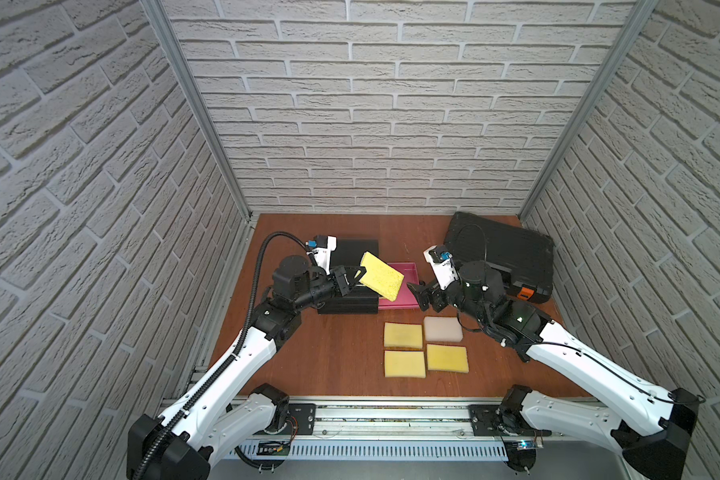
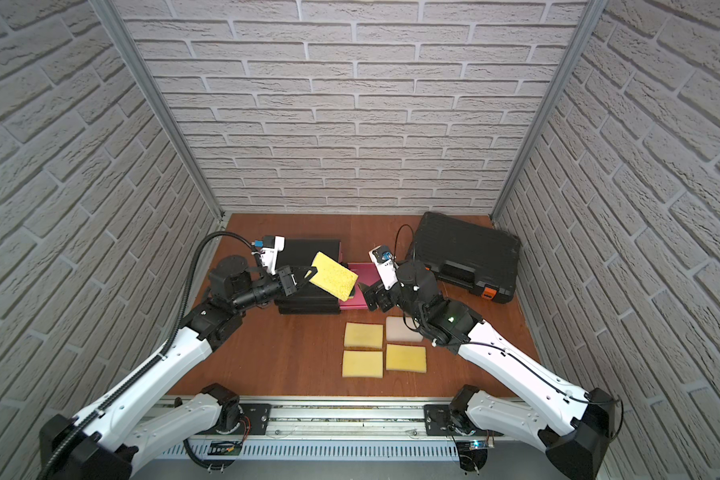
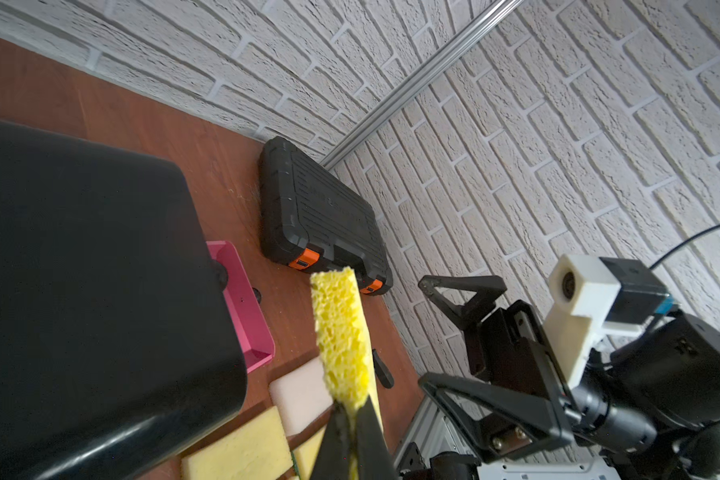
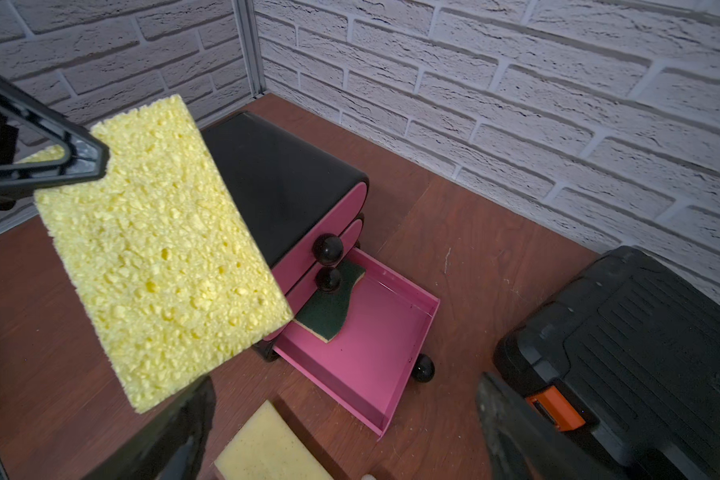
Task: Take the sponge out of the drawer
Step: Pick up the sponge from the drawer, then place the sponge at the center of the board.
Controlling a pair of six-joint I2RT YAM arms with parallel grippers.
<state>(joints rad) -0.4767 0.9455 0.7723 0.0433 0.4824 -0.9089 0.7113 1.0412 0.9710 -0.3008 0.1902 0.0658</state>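
Note:
My left gripper (image 1: 362,273) (image 2: 313,274) (image 3: 352,409) is shut on one short edge of a porous yellow sponge (image 1: 382,277) (image 2: 334,276) (image 3: 341,332) (image 4: 159,249). It holds the sponge in the air over the black chest (image 1: 356,249) (image 4: 283,174) and its pulled-out bottom pink drawer (image 1: 404,268) (image 2: 360,270) (image 3: 242,299) (image 4: 375,332). A second sponge with a dark green top (image 4: 329,307) lies in the drawer's back corner, partly under the chest. My right gripper (image 1: 417,296) (image 2: 368,297) (image 4: 345,380) stands open just right of the drawer, holding nothing.
Several flat sponges lie in a block on the wooden table in front of the drawer: yellow ones (image 1: 403,335) (image 2: 363,335) and a white one (image 1: 443,329) (image 3: 302,390). A black tool case (image 1: 499,249) (image 2: 468,249) with orange latches sits at the back right.

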